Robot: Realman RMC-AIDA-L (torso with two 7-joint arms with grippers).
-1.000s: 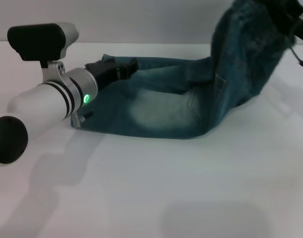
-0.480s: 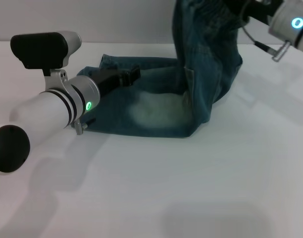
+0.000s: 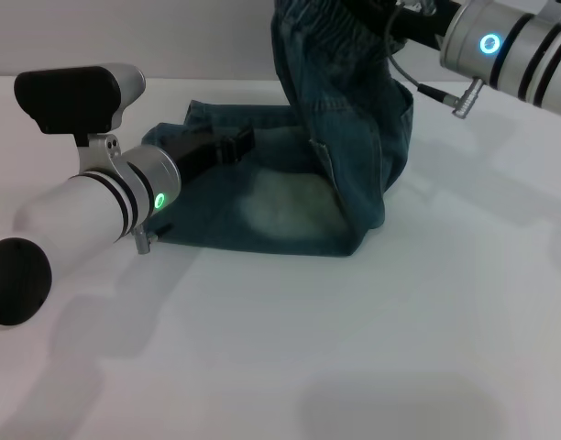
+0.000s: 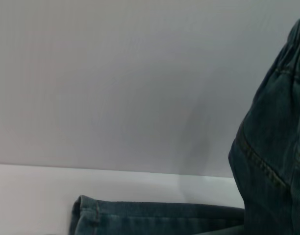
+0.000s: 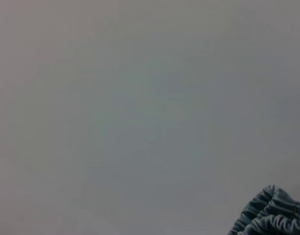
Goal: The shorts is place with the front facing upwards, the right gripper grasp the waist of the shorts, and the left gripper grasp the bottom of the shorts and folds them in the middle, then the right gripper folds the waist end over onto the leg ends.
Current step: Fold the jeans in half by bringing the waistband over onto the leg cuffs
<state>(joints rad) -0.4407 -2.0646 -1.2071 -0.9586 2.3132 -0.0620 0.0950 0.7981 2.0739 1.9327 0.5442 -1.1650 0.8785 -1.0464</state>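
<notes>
Shorts (image 3: 299,197) of faded blue denim lie on the white table (image 3: 354,348), folded lengthwise, with the leg ends flat toward the robot's left and a pale worn patch showing on the upper layer. From about the middle the cloth turns upward — the waist end (image 3: 340,55) hangs lifted above the table, draped in a tall fold that rises to the top edge of the head view. The lower fold edge touches the table nearest the robot.

At the top of that raised part sits the right gripper (image 3: 404,18), mostly cut off by the frame edge; it holds the gathered waistband up, though its fingers are hidden in the cloth and I cannot tell how they stand beyond that hold. The right wrist view shows only a puckered bit of elastic waistband (image 5: 272,215) in one corner against a plain grey wall.

The left gripper (image 3: 227,145) lies low over the leg ends, its dark fingers pressed down onto the denim; whether they are spread or pinched together cannot be told. The left wrist view shows a hemmed leg edge (image 4: 88,213) lying on the table and the hanging waist part beside it.
</notes>
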